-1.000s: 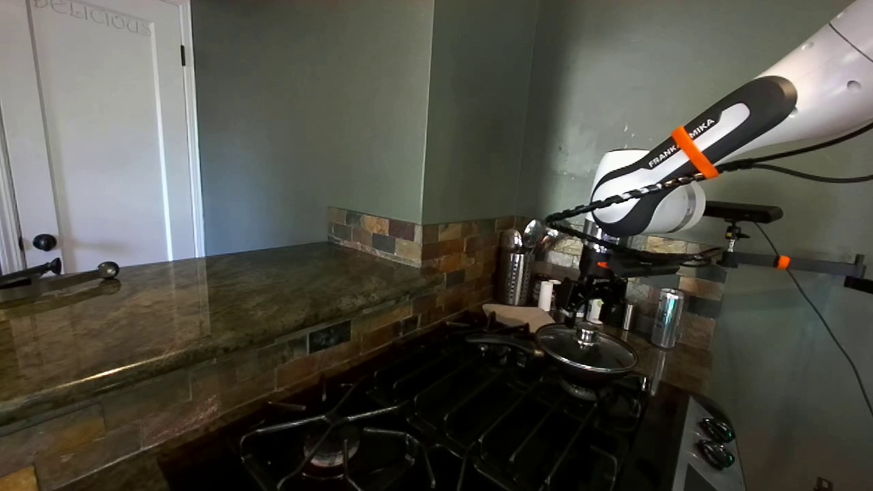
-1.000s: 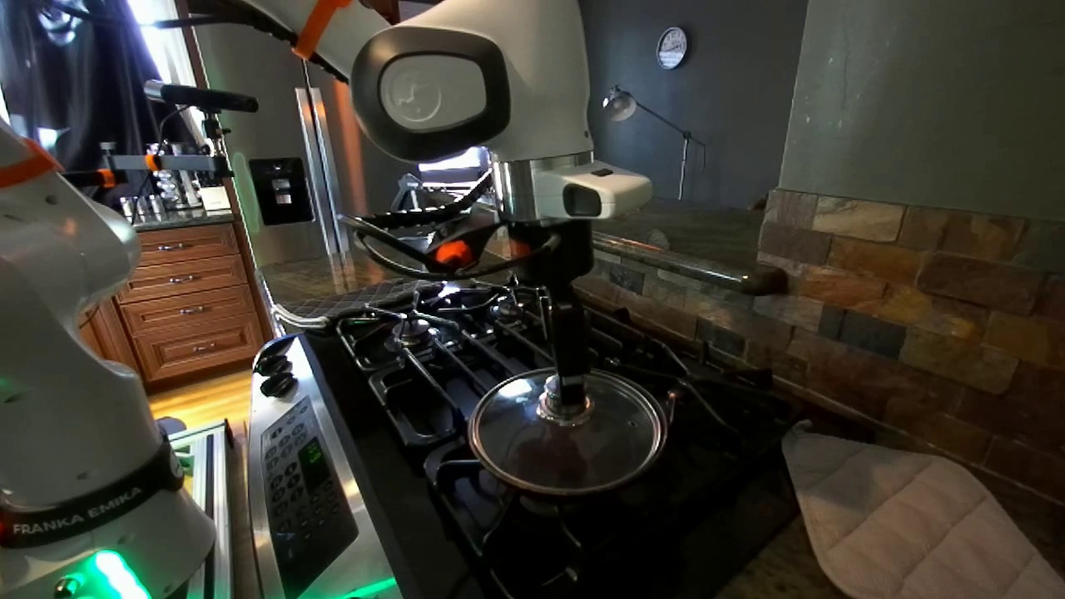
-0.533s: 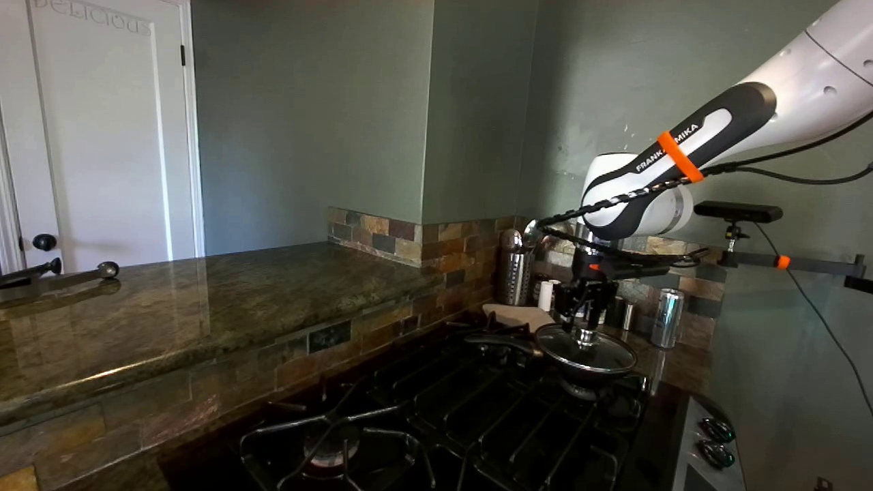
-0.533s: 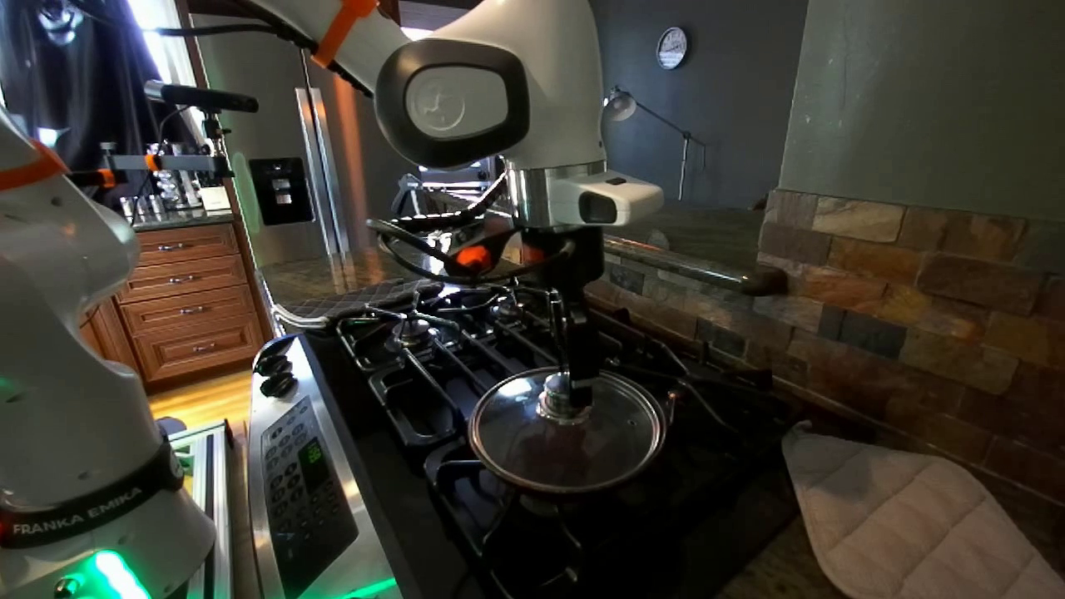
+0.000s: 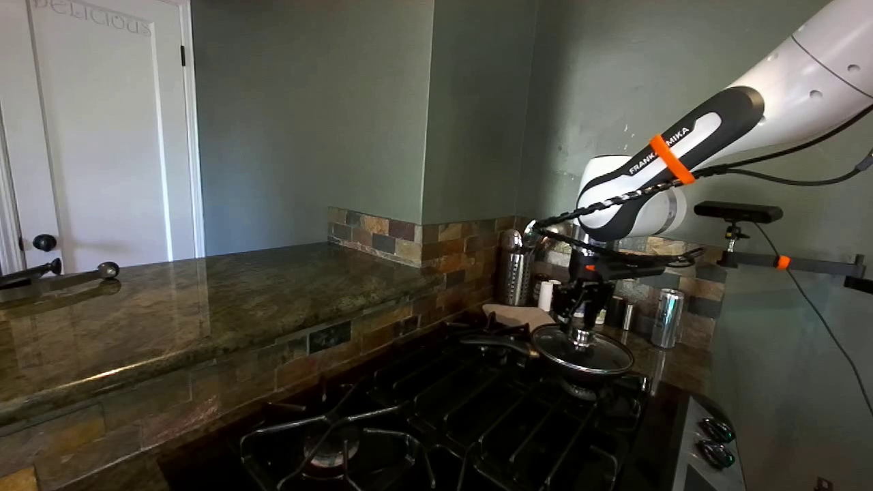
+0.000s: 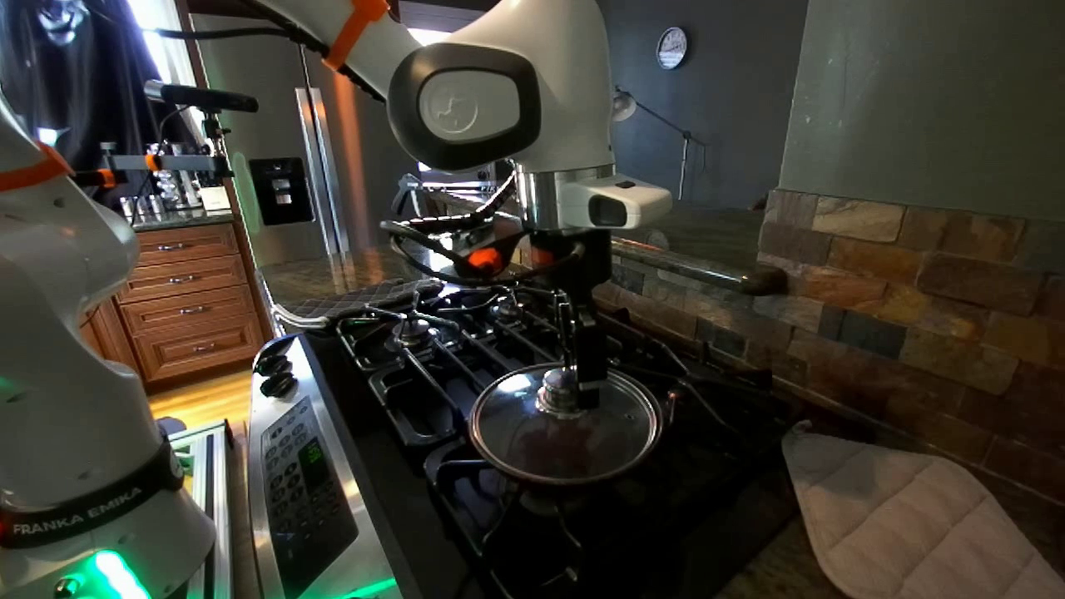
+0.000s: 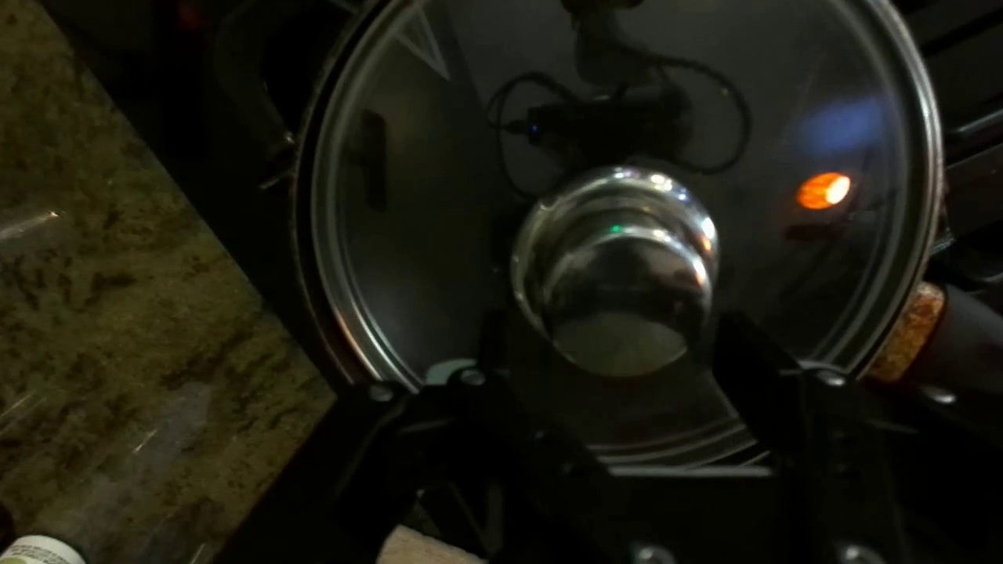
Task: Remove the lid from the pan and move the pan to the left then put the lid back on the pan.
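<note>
Robotiq gripper (image 7: 613, 337) stands spread just beside the metal knob (image 7: 627, 290) of the glass lid (image 6: 566, 449), which covers the frying pan (image 5: 576, 376) (handle (image 5: 501, 344) towards the tiled wall (image 5: 470, 256)) on the gas stove (image 5: 505, 409).

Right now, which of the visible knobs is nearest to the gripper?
The silvery knob on the lid: the gripper is right at it, while the black stove knobs and door knob are well away.

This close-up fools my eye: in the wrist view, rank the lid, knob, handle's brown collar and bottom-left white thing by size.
1. Lid
2. Knob
Unsure: brown collar or white thing; the frame crops the latter.
</note>
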Robot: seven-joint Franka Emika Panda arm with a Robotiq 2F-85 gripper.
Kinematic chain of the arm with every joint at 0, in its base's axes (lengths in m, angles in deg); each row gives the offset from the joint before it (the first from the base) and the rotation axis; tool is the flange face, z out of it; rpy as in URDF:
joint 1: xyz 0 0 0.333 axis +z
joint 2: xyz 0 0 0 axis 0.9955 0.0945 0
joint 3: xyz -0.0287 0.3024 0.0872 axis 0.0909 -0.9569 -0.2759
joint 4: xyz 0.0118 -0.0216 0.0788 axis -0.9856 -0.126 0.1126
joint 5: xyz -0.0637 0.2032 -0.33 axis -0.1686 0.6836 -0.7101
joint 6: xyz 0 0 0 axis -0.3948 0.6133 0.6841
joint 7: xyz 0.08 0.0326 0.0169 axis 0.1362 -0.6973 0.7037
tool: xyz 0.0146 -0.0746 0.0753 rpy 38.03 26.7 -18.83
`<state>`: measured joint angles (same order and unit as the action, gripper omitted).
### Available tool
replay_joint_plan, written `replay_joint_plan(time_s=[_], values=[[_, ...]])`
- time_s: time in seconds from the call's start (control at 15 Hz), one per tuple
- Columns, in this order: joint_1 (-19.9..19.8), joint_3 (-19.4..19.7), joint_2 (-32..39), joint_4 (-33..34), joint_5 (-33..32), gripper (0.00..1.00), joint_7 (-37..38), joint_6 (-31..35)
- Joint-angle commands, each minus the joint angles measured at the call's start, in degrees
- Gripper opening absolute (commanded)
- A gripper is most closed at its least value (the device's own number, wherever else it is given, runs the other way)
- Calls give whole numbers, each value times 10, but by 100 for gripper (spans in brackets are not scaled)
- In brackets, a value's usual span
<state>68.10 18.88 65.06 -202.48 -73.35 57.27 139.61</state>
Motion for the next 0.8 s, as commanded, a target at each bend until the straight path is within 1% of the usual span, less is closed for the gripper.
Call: replay_joint_plan(time_s=[0.0, 0.13, 0.2, 0.27, 0.33, 0.53, 0.6, 0.67, 0.73], values=[[5, 1, 6, 12, -8, 99, 15, -21], [6, 0, 5, 13, -8, 100, 16, -27], [6, 0, 4, 14, -7, 98, 16, -32], [7, 0, 3, 15, -5, 79, 14, -35], [7, 0, 4, 16, -6, 74, 15, -38], [9, -2, 4, 20, -8, 50, 18, -53], [10, -2, 4, 21, -10, 47, 20, -58], [10, -2, 4, 21, -11, 71, 22, -61], [10, -2, 4, 22, -13, 81, 25, -65]])
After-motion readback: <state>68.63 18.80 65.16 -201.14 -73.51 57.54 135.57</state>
